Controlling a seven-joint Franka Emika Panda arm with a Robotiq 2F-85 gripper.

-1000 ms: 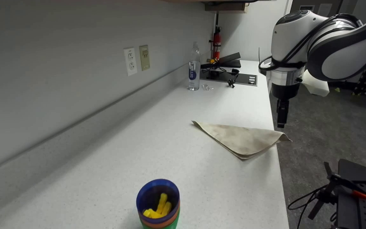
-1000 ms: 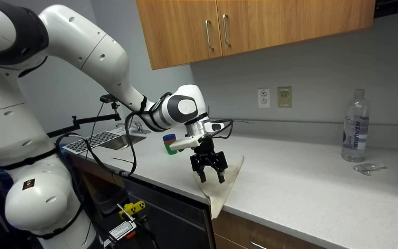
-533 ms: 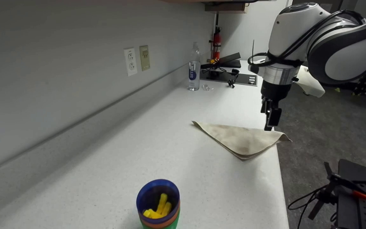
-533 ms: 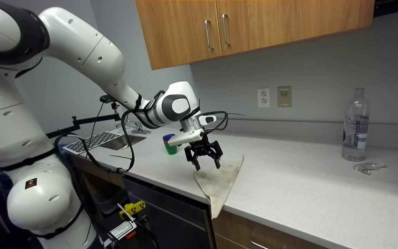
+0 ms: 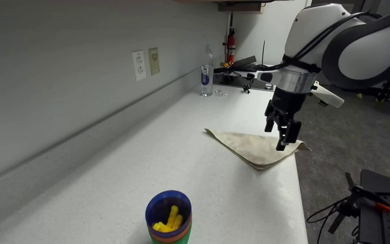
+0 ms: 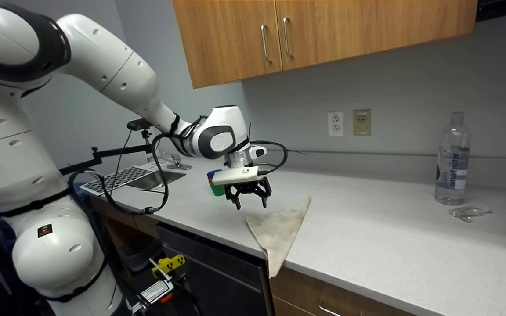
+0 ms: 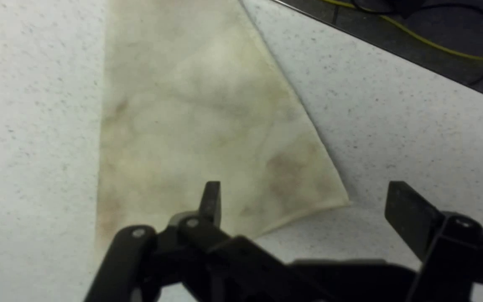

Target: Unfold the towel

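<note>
A beige, stained towel lies folded into a triangle on the white counter, in both exterior views (image 5: 249, 147) (image 6: 279, 230). One corner hangs over the counter's front edge. My gripper (image 6: 251, 205) is open and empty above the counter, near the towel's cup-side corner. In an exterior view the gripper (image 5: 275, 138) overlaps the towel's edge-side part. In the wrist view the towel (image 7: 191, 117) fills the middle. Its corner with layered edges points between the spread fingers (image 7: 211, 201), which do not appear to touch it. Part of its lower edge is hidden behind the gripper.
A stack of cups (image 5: 181, 234) with yellow pieces inside stands on the counter. A water bottle (image 6: 451, 171) and a small clear object (image 6: 468, 213) stand farther along. A wall runs behind the counter, with wooden cabinets (image 6: 323, 35) above. A sink (image 6: 156, 179) lies beyond the cups.
My gripper has moved in from beyond the counter's front edge, toward the wall and the cups, and has turned somewhat. The towel has not moved.
</note>
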